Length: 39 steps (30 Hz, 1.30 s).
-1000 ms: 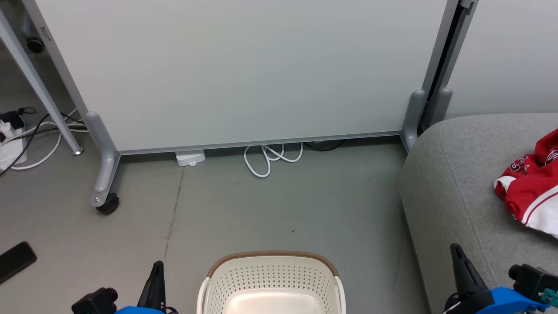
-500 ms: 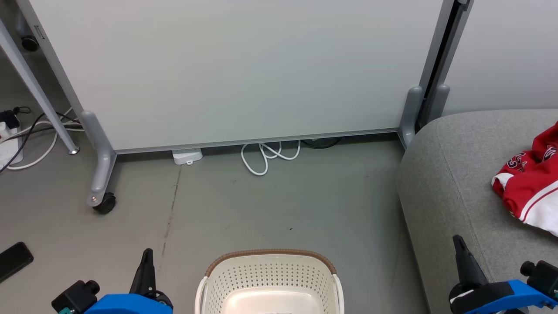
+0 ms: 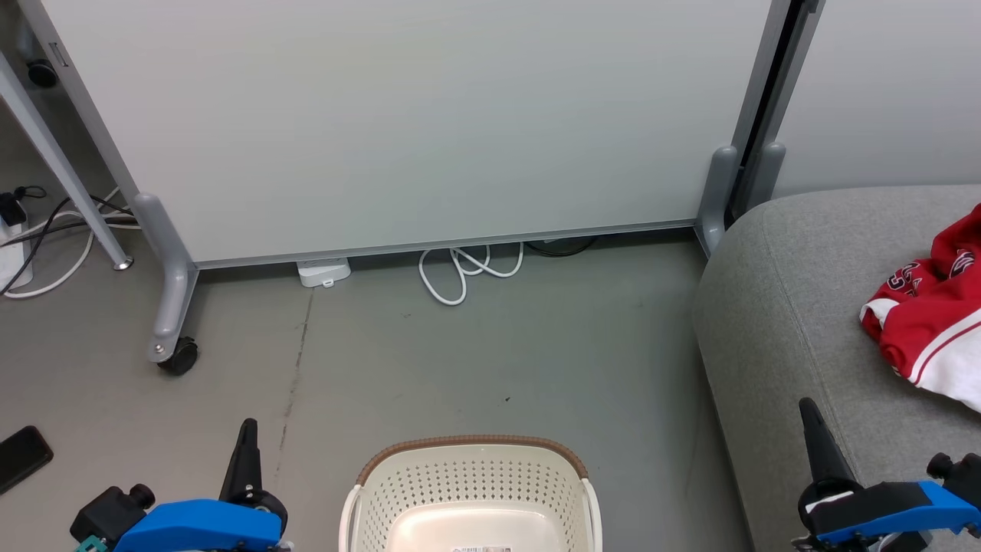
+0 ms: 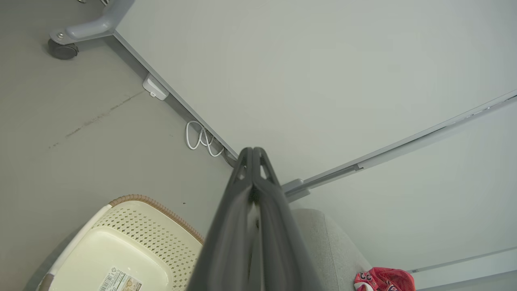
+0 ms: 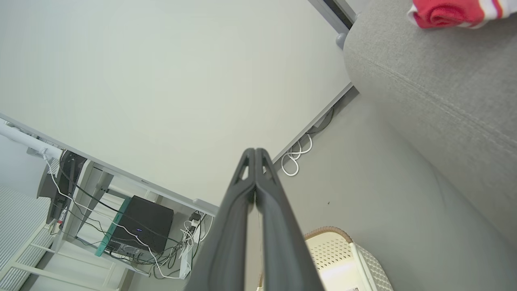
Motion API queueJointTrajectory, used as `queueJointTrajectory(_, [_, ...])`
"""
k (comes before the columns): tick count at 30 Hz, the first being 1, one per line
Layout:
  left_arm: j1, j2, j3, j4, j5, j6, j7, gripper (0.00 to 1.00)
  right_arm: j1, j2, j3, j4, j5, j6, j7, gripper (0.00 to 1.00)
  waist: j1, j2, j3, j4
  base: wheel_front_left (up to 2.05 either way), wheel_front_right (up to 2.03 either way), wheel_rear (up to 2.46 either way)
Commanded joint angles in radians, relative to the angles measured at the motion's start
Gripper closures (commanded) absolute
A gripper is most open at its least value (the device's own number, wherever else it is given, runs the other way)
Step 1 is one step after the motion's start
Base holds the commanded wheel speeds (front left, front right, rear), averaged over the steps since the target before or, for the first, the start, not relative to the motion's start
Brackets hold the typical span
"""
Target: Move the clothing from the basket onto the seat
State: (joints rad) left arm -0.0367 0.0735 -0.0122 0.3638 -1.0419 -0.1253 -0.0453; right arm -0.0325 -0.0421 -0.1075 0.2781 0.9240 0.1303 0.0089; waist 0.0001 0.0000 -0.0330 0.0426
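Head view: your left pincer (image 3: 247, 429) and right pincer (image 3: 808, 414) are pressed together, flanking the basket (image 3: 471, 445); clothing (image 3: 927, 322) lies on the seat (image 3: 782, 307).

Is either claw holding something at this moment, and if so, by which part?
Nothing is held. The left claw and the right claw are both shut with nothing between the fingers. The red jersey lies on the sofa, apart from both.

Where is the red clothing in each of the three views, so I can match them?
Head view: clothing at right edge, on the seat.
Left wrist view: clothing at bottom right.
Right wrist view: clothing at top right.
Shared landmark: looped white cable under the partition.
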Motion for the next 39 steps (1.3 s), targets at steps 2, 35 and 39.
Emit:
queueJointTrajectory(2, [-0.028,0.000,0.012,-0.019,-0.035,-0.004,0.008,1.00,-0.030,-0.007,-0.003,-0.015,0.042,0.001,0.008,1.00,0.0000,0.0000,0.001,-0.001,0.00,0.00,0.00])
queueJointTrajectory(35, [-0.057,-0.012,0.077,-0.076,-0.328,-0.007,0.093,1.00,-0.060,-0.009,-0.005,-0.028,0.397,0.001,0.062,1.00,-0.0001,0.0000,0.018,-0.021,0.00,0.00,0.00])
queueJointTrajectory(39, [-0.058,-0.013,0.083,-0.080,-0.350,-0.007,0.099,1.00,-0.061,-0.010,-0.006,-0.028,0.424,0.001,0.067,1.00,-0.0001,0.0000,0.019,-0.023,0.00,0.00,0.00])
